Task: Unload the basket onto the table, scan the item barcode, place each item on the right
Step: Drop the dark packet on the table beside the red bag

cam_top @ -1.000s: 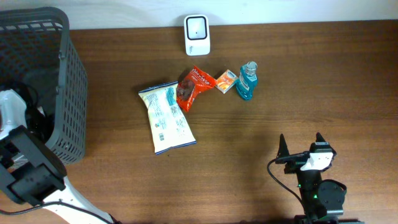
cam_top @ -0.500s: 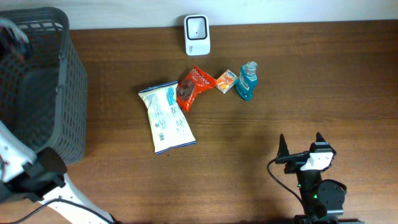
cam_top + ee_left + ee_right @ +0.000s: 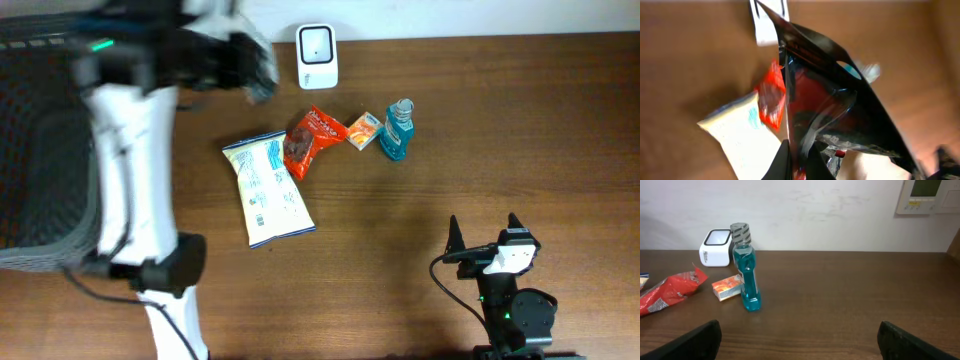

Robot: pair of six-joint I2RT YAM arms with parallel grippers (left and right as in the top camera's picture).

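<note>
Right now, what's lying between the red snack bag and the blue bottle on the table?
A small orange box lies between the red snack bag and the blue bottle; the overhead view shows it best.

table point(image 3: 520, 120): dark brown wood | wall point(image 3: 830, 215): plain white, evenly lit | wall panel point(image 3: 927, 196): upper right

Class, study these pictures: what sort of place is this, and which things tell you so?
Probably a mock shop checkout on a wooden table: a white barcode scanner at the back edge, packaged goods such as a blue bottle and a red packet, and a grey basket.
</note>
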